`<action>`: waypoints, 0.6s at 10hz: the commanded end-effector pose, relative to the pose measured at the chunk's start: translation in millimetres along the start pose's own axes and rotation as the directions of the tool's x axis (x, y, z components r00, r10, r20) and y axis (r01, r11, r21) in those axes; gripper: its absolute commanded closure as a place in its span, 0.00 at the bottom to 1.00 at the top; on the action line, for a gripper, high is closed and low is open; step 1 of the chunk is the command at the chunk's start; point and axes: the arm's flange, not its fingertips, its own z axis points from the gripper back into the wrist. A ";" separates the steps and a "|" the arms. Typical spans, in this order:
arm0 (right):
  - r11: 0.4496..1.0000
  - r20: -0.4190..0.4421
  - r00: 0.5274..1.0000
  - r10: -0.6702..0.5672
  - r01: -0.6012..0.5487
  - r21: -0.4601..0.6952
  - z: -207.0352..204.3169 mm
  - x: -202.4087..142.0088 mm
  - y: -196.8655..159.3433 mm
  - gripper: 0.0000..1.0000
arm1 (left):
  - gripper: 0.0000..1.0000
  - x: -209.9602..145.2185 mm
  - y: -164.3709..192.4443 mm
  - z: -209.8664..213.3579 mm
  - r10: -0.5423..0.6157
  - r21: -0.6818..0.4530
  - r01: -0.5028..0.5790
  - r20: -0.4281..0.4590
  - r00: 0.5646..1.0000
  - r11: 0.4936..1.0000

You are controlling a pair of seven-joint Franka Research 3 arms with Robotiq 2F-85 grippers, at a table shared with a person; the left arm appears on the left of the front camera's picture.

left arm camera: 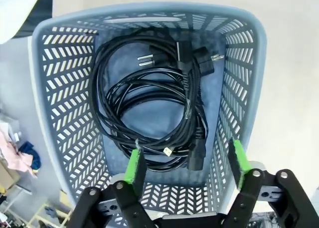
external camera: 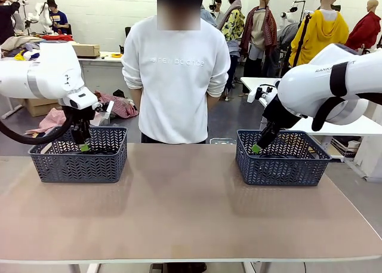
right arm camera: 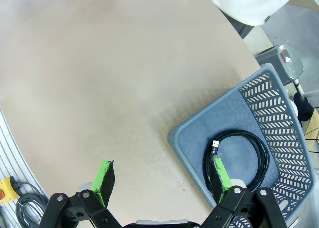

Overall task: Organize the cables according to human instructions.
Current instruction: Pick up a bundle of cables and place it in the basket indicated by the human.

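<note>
A: Where are the arms?
B: At mid-left of the front view the left gripper points straight down into the left basket, jaws wide and empty. At mid-right the right gripper slants down-left over the right basket, jaws also wide.
A: And the cables?
B: Coiled cables with plugs lie on the left basket's floor; one cable loop lies in the right basket.
</note>
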 end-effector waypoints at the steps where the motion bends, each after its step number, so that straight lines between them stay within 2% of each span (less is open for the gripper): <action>1: 1.000 -0.003 1.000 -0.003 0.003 -0.008 0.8 0.5 0.4 0.00 | 0.00 -6.9 -1.8 2.3 -0.007 -0.022 0.007 0.001 1.000 1.000; 5: 1.000 -0.003 1.000 -0.003 0.003 -0.008 0.8 0.5 0.4 0.00 | 0.00 -11.1 1.5 1.7 0.000 -0.042 0.001 0.012 1.000 0.999; 6: 1.000 -0.003 1.000 -0.003 0.003 -0.008 0.8 0.5 0.4 0.00 | 0.00 -13.3 3.1 -0.5 0.008 -0.037 -0.006 0.040 0.999 0.999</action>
